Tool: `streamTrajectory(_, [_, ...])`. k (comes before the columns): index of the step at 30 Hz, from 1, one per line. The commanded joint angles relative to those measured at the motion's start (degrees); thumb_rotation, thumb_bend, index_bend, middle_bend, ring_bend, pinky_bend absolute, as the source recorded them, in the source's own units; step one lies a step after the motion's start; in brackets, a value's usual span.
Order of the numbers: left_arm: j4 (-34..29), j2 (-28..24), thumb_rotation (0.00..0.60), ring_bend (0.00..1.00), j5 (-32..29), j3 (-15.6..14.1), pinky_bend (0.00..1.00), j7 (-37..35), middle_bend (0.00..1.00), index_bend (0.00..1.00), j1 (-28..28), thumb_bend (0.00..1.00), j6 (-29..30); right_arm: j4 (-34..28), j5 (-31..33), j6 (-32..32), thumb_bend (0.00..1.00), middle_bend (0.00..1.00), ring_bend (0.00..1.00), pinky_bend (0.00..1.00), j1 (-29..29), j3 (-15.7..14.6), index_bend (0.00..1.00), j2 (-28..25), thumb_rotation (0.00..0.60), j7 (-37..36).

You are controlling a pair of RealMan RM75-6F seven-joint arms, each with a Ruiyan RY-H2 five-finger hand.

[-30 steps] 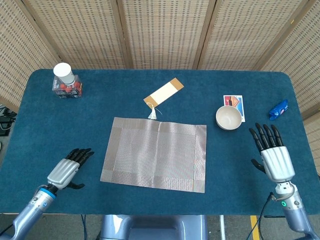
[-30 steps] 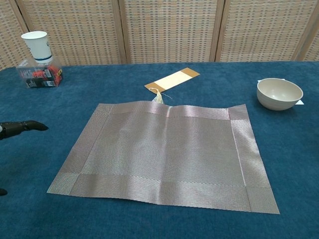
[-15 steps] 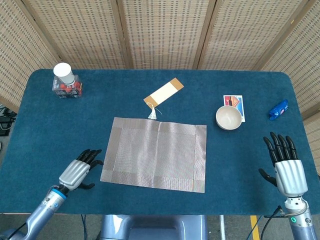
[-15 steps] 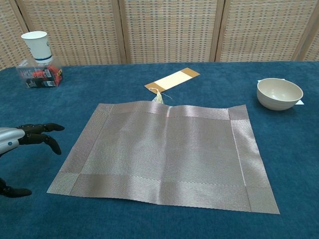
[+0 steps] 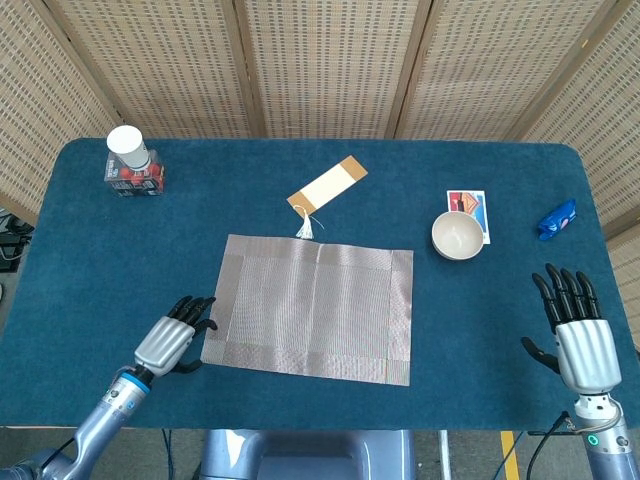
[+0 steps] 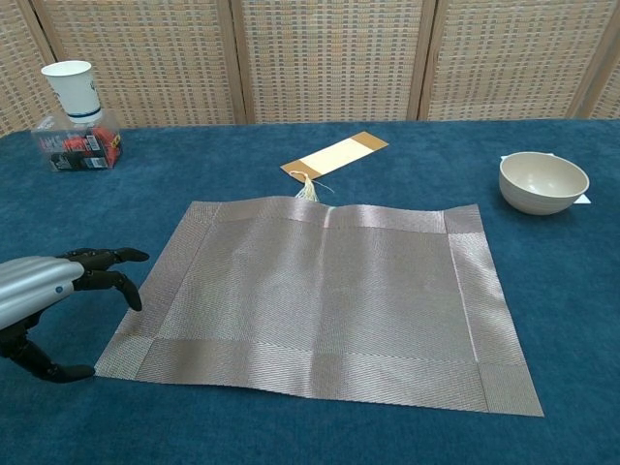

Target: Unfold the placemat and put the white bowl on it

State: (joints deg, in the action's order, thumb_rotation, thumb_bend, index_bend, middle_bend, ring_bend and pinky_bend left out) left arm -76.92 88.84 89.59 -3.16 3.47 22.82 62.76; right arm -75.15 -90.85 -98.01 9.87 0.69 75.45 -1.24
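Two hands in view, neither holding anything. Left hand (image 5: pixel 172 338) sits just beside the left edge of the placemat (image 5: pixel 312 307), near its front corner; fingers spread and slightly curled, empty. In the chest view, the fingertips (image 6: pixel 134 256) hover close to the mat border; contact cannot be told. Right hand (image 5: pixel 578 335) well apart to the right, near the table's front edge, fingers extended and apart, empty. Placemat lies fully unfolded, flat, mid-table. White bowl (image 5: pixel 457 235) stands upright on the blue tablecloth (image 5: pixel 90 260), right of the mat and clear of it, partly over a small printed card (image 5: pixel 472 209). Bookmark with tassel (image 5: pixel 326 186) lies behind the mat. Paper cup (image 5: pixel 127 146) stands on a clear box (image 5: pixel 133 177) at far left. Blue packet (image 5: pixel 556 220) at far right.
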Motion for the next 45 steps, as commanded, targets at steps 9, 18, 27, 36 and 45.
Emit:
streamTrajectory(9, [2.8,2.2,0.600,0.00,0.8,-1.0,0.00,-1.4,0.00,0.30,-0.1,0.21,0.8,0.0,-0.5,0.6,0.00,0.00,0.00,0.00,-0.5,1.1,0.06,-0.1,0.600,-0.6])
streamTrajectory(18, [2.7,2.1,0.600,0.00,0.6,-1.2,0.00,-1.5,0.00,0.30,0.0,0.21,1.0,0.0,-1.0,0.9,0.00,0.00,0.00,0.00,-0.9,1.9,0.07,-0.1,0.600,-0.7])
streamTrajectory(27, [3.2,2.8,0.600,0.00,0.1,-0.8,0.00,-0.6,0.00,0.31,0.6,0.35,0.1,-0.1,-1.5,1.3,0.00,0.00,0.00,0.00,-1.2,2.4,0.07,-0.2,0.600,-0.7])
streamTrajectory(36, [3.3,3.6,0.600,0.00,-0.2,-0.3,0.00,-0.1,0.00,0.33,1.4,0.54,-0.4,-0.1,-1.8,1.7,0.00,0.00,0.00,0.00,-1.4,2.8,0.07,-0.3,0.600,-1.2])
streamTrajectory(45, [2.8,3.8,0.600,0.00,-0.6,0.0,0.00,0.5,0.00,0.47,1.9,0.60,-0.6,-0.1,-2.4,1.5,0.00,0.00,0.00,0.00,-1.6,3.1,0.08,-0.3,0.600,-1.5])
